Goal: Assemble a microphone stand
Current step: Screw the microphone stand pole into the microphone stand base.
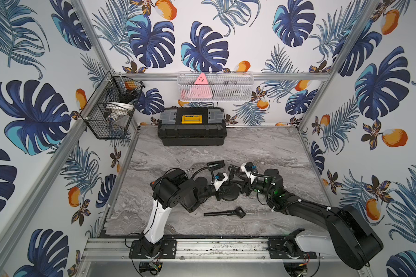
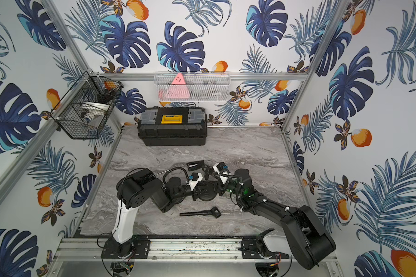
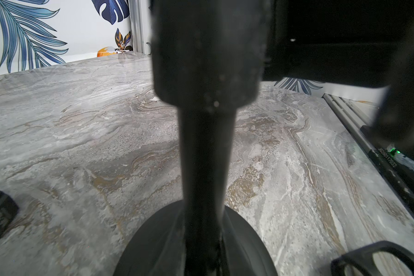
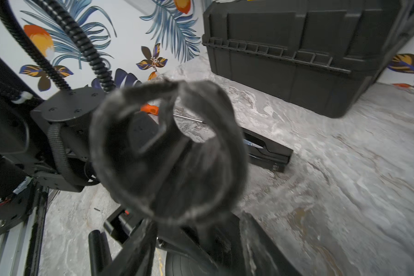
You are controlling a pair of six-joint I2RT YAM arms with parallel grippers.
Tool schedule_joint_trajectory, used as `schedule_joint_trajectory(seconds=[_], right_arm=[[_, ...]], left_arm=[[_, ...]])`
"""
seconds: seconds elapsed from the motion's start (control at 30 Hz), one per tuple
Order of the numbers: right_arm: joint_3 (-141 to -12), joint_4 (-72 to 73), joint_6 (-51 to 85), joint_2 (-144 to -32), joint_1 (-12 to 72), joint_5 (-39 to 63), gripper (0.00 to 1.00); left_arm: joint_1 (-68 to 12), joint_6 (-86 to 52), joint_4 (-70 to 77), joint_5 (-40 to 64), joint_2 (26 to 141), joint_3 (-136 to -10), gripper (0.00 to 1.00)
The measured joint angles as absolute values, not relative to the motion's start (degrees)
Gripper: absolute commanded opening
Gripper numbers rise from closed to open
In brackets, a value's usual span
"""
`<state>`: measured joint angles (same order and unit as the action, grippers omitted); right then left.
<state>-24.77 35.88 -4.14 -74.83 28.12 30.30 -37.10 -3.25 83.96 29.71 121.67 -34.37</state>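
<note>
On the round base [image 1: 229, 194], which sits on the desk [image 1: 262, 148], a black pole [image 3: 204, 155] rises from the centre, and my left pincer [image 1: 219, 193] is pressed together on it. My right pincer [image 1: 236, 176] hangs just beyond the base by a blurred ring clip [image 4: 167, 153]. It is partly spread. A loose rod [image 1: 223, 213] lies near the base, on the side facing the arms' mounts.

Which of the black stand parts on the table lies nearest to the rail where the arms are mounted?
The loose rod with the forked head, lying flat alone; the round base and the small clip sit farther back.
</note>
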Motion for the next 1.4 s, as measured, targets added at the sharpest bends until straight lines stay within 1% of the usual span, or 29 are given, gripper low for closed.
schedule_joint_trajectory(seconds=[0.23, 0.47, 0.5, 0.63, 0.8, 0.87, 0.9, 1.03, 1.07, 1.1, 1.17, 1.27, 1.4], right_arm=[[-26.7, 36.9, -6.5, -78.5, 27.1, 34.1, 0.57], [-27.2, 39.2, -6.9, -79.9, 26.5, 34.4, 0.56], [-27.4, 39.5, -6.9, -80.0, 26.5, 34.5, 0.54], [-27.9, 40.6, -6.9, -80.5, 26.5, 34.6, 0.42], [-28.0, 41.6, -7.5, -81.0, 26.5, 35.6, 0.18], [-28.0, 41.8, -8.2, -81.0, 26.5, 35.6, 0.02], [-28.0, 41.9, -8.4, -80.9, 26.5, 35.4, 0.00], [-26.7, 43.2, -8.6, -80.6, 26.6, 34.7, 0.00], [-25.7, 44.8, -8.4, -80.6, 26.8, 34.2, 0.00], [-24.9, 46.4, -8.1, -80.6, 27.2, 33.4, 0.00], [-24.1, 48.5, -7.3, -80.9, 28.4, 31.0, 0.00], [-22.7, 51.9, -6.3, -81.3, 32.2, 23.7, 0.00], [-20.5, 56.7, -4.9, -81.7, 38.3, 11.4, 0.00]], left_arm=[[-37.1, -3.0, 83.4, 30.3, 121.3, -34.2, 0.10], [-37.1, -3.0, 83.5, 30.5, 121.4, -34.3, 0.10], [-37.1, -3.0, 83.5, 30.5, 121.5, -34.3, 0.10], [-37.1, -3.0, 83.4, 30.6, 121.5, -34.5, 0.10], [-37.1, -3.2, 83.2, 30.7, 121.6, -34.8, 0.12], [-37.1, -3.6, 83.2, 30.7, 121.6, -34.9, 0.17], [-37.1, -3.8, 83.2, 30.7, 121.6, -34.9, 0.19], [-37.1, -3.2, 83.2, 30.7, 121.7, -34.9, 0.23], [-37.1, -3.2, 83.1, 30.7, 121.7, -34.9, 0.28], [-37.1, -3.2, 83.0, 30.7, 121.7, -34.9, 0.35], [-37.1, -3.3, 82.7, 30.7, 121.7, -34.9, 0.40], [-37.1, -3.5, 82.9, 30.7, 121.7, -34.9, 0.41], [-37.0, -3.5, 83.5, 30.7, 121.1, -34.8, 0.33]])
